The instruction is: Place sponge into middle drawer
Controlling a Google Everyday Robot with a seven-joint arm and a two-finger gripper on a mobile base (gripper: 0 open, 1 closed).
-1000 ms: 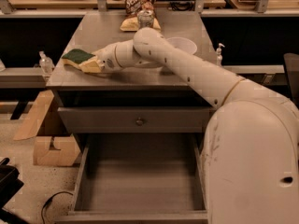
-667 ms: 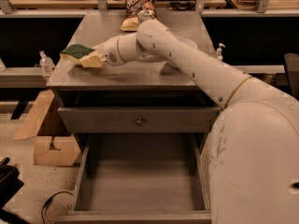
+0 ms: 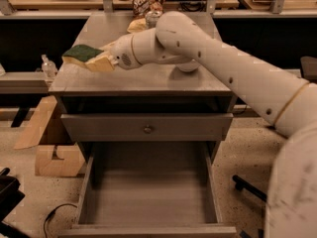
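Note:
The sponge (image 3: 85,56), yellow foam with a dark green top, is held in my gripper (image 3: 101,59) above the left part of the cabinet top (image 3: 143,78). The gripper is shut on it and the sponge sticks out to the left past the fingers. The arm reaches in from the right. The middle drawer (image 3: 148,192) is pulled wide open below, a grey box with a flat bare floor. It lies lower and to the right of the sponge. The drawer above it (image 3: 146,127), with a small round knob, is slightly open.
A snack bag (image 3: 147,4) and a can (image 3: 152,18) stand at the back of the cabinet top. A white bowl (image 3: 187,67) shows partly behind the arm. A small bottle (image 3: 48,66) stands on a shelf left of the cabinet. Cardboard pieces (image 3: 54,157) lie on the floor at the left.
The gripper has lifted the sponge off the cabinet top and carried it slightly up and left. The arm's elbow has risen. The drawers have not moved.

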